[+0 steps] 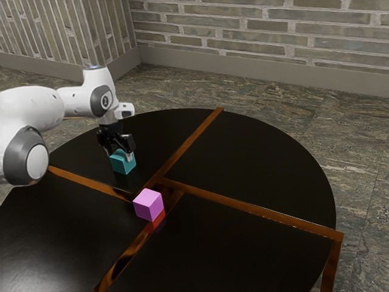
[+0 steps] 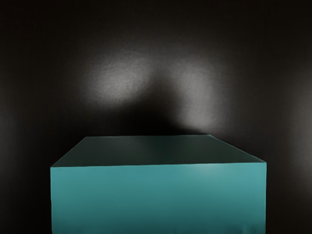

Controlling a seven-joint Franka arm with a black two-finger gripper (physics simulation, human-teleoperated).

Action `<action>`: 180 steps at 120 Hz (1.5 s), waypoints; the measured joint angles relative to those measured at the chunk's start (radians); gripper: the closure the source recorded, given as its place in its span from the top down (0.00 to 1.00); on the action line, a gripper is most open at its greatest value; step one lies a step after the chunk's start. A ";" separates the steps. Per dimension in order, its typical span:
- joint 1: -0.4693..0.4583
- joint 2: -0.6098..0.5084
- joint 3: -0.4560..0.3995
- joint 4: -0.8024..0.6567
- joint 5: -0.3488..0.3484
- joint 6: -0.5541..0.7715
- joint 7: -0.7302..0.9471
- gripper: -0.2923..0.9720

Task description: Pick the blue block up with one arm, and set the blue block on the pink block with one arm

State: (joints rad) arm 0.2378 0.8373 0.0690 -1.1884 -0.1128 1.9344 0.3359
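Nearest to you in the exterior view is the round black worktop [image 1: 255,158], divided into four sections by inlaid wooden strips [image 1: 243,208] that meet close to its centre. The pink block [image 1: 148,204] sits at this junction, resting square on the worktop, with a reddish reflection on the surface just below it. Beyond the pink block, toward the exterior view's left, you will find the blue block [image 1: 123,163], rendered in a teal shade. It lies in the dark section behind the strip, near the pink block but clearly apart from it. The jaws are positioned directly over the blue block, pointing straight down, with the block's upper part at their tips. You cannot tell from either view whether the jaws are closed on the block, nor whether the block is clear of the worktop. In the wrist view, the blue block [image 2: 158,195] appears just under the hand, with a dark shadow and two pale patches of glare on the worktop past it. The white arm [image 1: 36,115] enters from the exterior view's left. Farther back lie the mottled stone floor [image 1: 340,121] and then the brick wall [image 1: 273,30].
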 joint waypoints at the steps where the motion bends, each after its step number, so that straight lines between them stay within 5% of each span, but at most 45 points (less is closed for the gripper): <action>1: 0.000 0.001 0.000 0.000 0.000 0.000 -0.001 0.77; 154: -0.006 0.025 -0.017 0.030 0.064 0.006 -0.055 0.52; 170: -0.027 -0.011 -0.016 0.017 0.069 -0.004 -0.057 0.52; 180: -0.040 -0.160 -0.017 -0.130 0.067 -0.014 -0.059 0.51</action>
State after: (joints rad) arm 0.1979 0.6774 0.0523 -1.3182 -0.0456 1.9203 0.2769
